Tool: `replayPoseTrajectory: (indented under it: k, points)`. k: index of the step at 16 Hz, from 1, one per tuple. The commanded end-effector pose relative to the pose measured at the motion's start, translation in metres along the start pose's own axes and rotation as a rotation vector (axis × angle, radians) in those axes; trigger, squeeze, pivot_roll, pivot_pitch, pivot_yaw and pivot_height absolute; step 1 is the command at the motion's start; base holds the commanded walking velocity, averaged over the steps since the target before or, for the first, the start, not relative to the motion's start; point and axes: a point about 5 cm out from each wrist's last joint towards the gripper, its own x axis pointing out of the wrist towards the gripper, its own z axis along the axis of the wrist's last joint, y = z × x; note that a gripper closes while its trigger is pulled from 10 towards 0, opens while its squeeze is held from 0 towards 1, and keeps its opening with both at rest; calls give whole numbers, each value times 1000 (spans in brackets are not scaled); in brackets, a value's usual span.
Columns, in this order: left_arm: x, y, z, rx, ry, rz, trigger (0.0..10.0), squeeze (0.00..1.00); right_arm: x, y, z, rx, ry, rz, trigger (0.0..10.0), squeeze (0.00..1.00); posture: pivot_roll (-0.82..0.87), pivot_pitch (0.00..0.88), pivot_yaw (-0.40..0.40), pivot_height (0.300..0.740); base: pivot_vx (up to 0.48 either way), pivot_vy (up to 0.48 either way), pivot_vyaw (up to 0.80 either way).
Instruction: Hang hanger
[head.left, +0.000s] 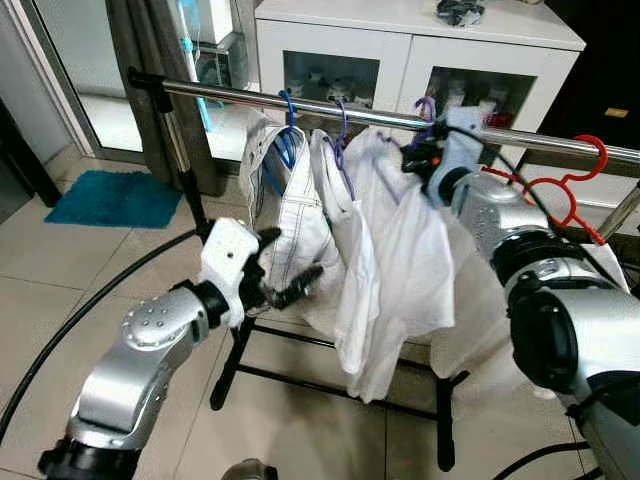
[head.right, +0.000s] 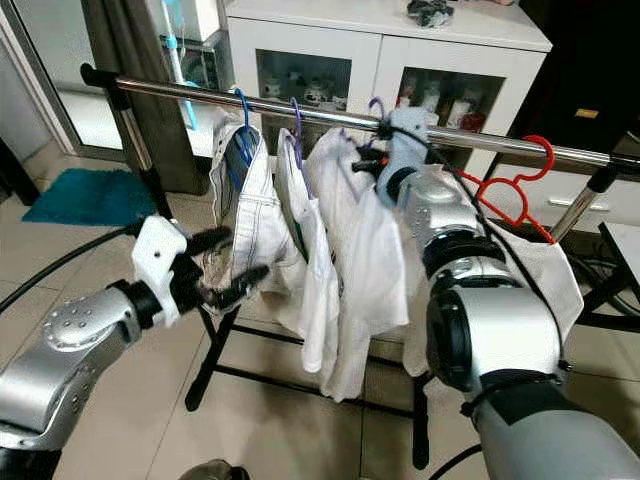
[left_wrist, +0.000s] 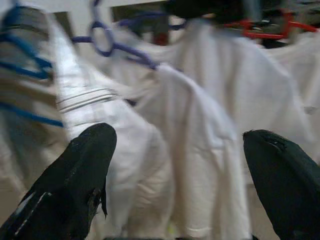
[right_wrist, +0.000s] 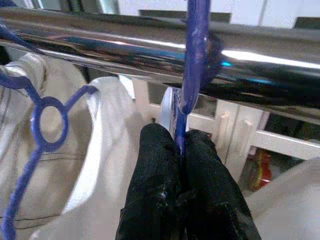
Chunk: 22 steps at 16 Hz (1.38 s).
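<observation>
Purple plastic hanger (right_wrist: 192, 75), hooked over glossy chrome rail (right_wrist: 100, 42).
Its thin stem is pinched between the closed right gripper (right_wrist: 181, 150); left gripper (head.left: 285, 268) is spread wide beside soft white garments (head.left: 400, 250).

I see the purple hanger (right_wrist: 194, 75) hooked over the chrome rail (right_wrist: 280, 75), its stem upright, a white shirt (head.left: 415, 250) draped beneath it

A white wooden cabinet with glass doors (head.left: 400, 60) stands at the back of the room on a floor of pale glossy tiles (head.left: 60, 270). Left of the cabinet hangs a dark grey curtain (head.left: 150, 40) beside a bright glass door (head.left: 80, 50); in front of that door lies a teal fluffy mat (head.left: 115, 198).
</observation>
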Motion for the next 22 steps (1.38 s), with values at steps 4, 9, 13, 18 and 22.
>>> replayPoseTrajectory:
  k: [4, 9, 13, 18, 22]
  points:
    - [5, 5, -9, -66, 18, 175, 10000, 0, -12, -10, 14, -80, -159, 51, 0, 0, -17, 0, -21, 740, 0, 0, 0]
    - [5, 10, -11, -1, 6, 258, 10000, 0, -49, -3, -17, -83, -262, 91, 0, 0, -29, 0, -13, 740, 0, 0, 0]
    - [9, 8, -14, 19, 12, 272, 10000, 0, -82, 5, -54, -105, -215, 29, 0, 0, -46, 0, -9, 740, 0, 0, 0]
    - [11, 2, -23, 30, 42, 246, 10000, 0, -114, 11, -104, 8, -88, -181, 0, 0, -55, 0, -15, 740, 0, 0, 0]
    - [11, 1, -25, 35, 53, 235, 10000, 0, -125, 18, -115, 40, -54, -222, 0, 0, -60, 0, -5, 740, 0, 0, 0]
